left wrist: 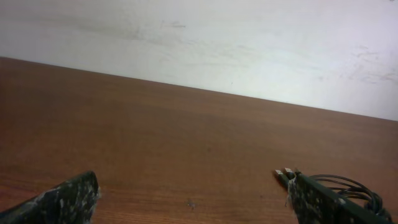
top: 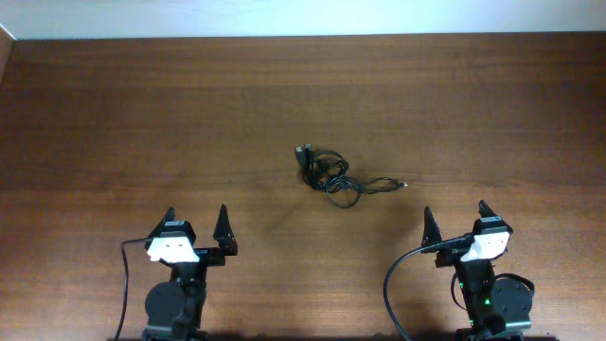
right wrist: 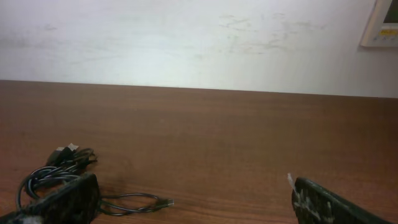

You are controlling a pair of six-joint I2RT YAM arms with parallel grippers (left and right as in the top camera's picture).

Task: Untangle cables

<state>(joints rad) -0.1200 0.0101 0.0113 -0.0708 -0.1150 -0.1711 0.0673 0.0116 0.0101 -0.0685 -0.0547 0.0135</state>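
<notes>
The cables (top: 329,175) lie in one tangled black bundle on the wooden table (top: 142,114), near its middle. Plug ends stick out at the bundle's upper left and one thin end runs right to a small plug. My left gripper (top: 197,223) is open and empty, near the front edge, well left and in front of the bundle. My right gripper (top: 456,220) is open and empty, right and in front of the bundle. The left wrist view shows the cables (left wrist: 348,183) behind its right finger. The right wrist view shows the cables (right wrist: 56,171) at lower left.
A white wall (right wrist: 186,43) rises behind the table's far edge. A small wall panel (right wrist: 382,25) hangs at the upper right in the right wrist view. Thicker black arm wires (top: 393,284) loop beside each arm base.
</notes>
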